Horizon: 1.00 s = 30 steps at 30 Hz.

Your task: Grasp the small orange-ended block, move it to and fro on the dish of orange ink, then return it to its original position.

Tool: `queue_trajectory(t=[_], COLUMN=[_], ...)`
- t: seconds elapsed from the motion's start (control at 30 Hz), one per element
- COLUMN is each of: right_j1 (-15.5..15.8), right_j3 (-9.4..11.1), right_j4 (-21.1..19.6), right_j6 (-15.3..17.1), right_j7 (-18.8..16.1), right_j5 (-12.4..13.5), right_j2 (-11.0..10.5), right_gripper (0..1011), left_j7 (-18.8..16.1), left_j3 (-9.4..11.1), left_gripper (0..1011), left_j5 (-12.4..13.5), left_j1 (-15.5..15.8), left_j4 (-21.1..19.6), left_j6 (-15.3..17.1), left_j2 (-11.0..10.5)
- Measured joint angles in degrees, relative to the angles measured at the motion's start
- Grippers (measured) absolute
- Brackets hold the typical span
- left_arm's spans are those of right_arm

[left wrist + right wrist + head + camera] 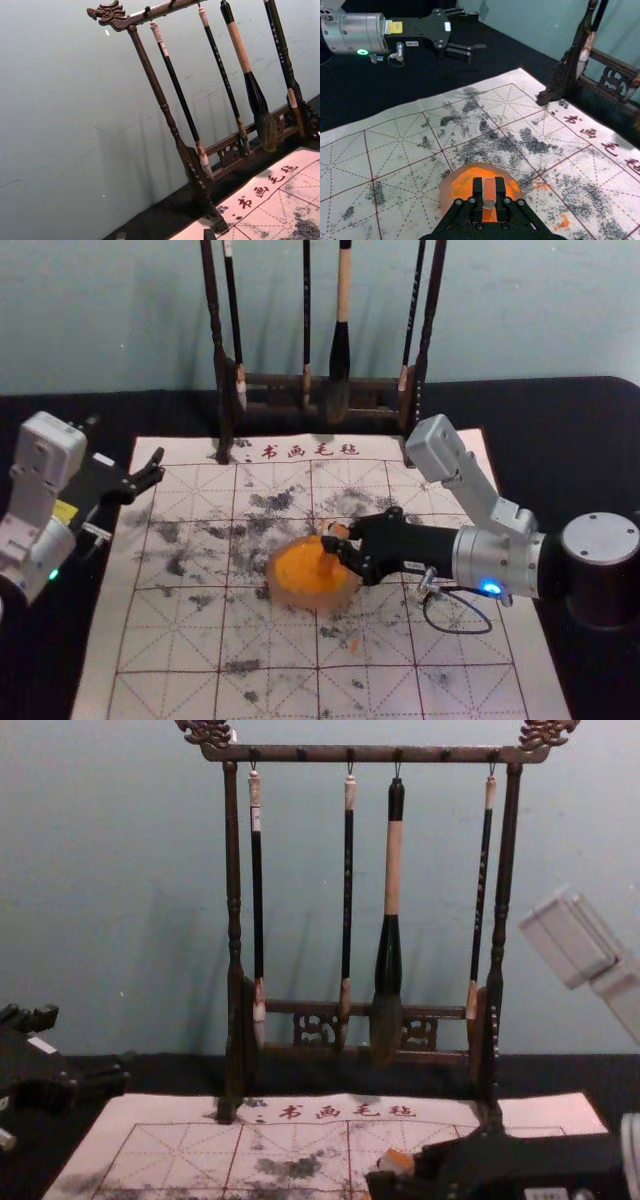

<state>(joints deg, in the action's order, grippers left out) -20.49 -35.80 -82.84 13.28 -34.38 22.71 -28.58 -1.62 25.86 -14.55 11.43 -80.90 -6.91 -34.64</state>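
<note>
Pinching orange-faced, pale-ended block (pixel 489 192), right gripper (pixel 339 538) over dish (pixel 273 586); left gripper (pixel 127 441) spread near mat (pixel 182 648).

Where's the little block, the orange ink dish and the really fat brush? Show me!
Little block (pixel 489 189): right wrist view, on its flat orange face.
Orange ink dish (pixel 306 602): head view, on its near rim.
Fat brush (pixel 393 870): chest view, on the pale middle part of its handle.

The mat (pixel 180 665) lies on the table (pixel 575 435), the dish (pixel 290 597) near its middle, the block (pixel 489 190) over that in the right end effector (pixel 338 540). Behind the dish stands the rack (pixel 233 910) with its hanging brushes (pixel 393 870), before the wall (pixel 100 870).
</note>
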Motion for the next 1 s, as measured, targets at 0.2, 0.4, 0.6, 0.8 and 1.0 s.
queue_trajectory(t=[0.2, 0.4, 0.6, 0.8, 1.0], right_j1=[-0.1, -0.2, -0.4, -0.8, -1.9], right_j3=[-0.4, -0.8, -1.3, -1.7, -2.3], right_j4=[0.1, 0.4, 0.7, 1.3, 2.9], right_j6=[0.0, 0.0, 0.0, -0.2, -0.6], right_j7=[-0.4, -0.7, -1.2, -1.4, -1.7], right_j5=[0.0, 0.0, 0.2, 0.3, 0.3], right_j2=[0.1, 0.2, 0.5, 1.0, 2.2], right_gripper=[114, 113, 114, 114, 114], left_j7=[0.0, 0.0, 0.0, 0.0, 0.0], left_j3=[0.0, 0.0, 0.0, 0.0, 0.0], left_gripper=[1001, 1001, 1001, 1001, 1001], left_j5=[0.0, 0.0, 0.0, 0.0, 0.0], left_j1=[0.0, 0.0, 0.0, 0.0, 0.0], left_j4=[0.0, 0.0, 0.0, 0.0, 0.0], left_j6=[0.0, 0.0, 0.0, 0.0, 0.0], left_j2=[0.0, 0.0, 0.0, 0.0, 0.0])
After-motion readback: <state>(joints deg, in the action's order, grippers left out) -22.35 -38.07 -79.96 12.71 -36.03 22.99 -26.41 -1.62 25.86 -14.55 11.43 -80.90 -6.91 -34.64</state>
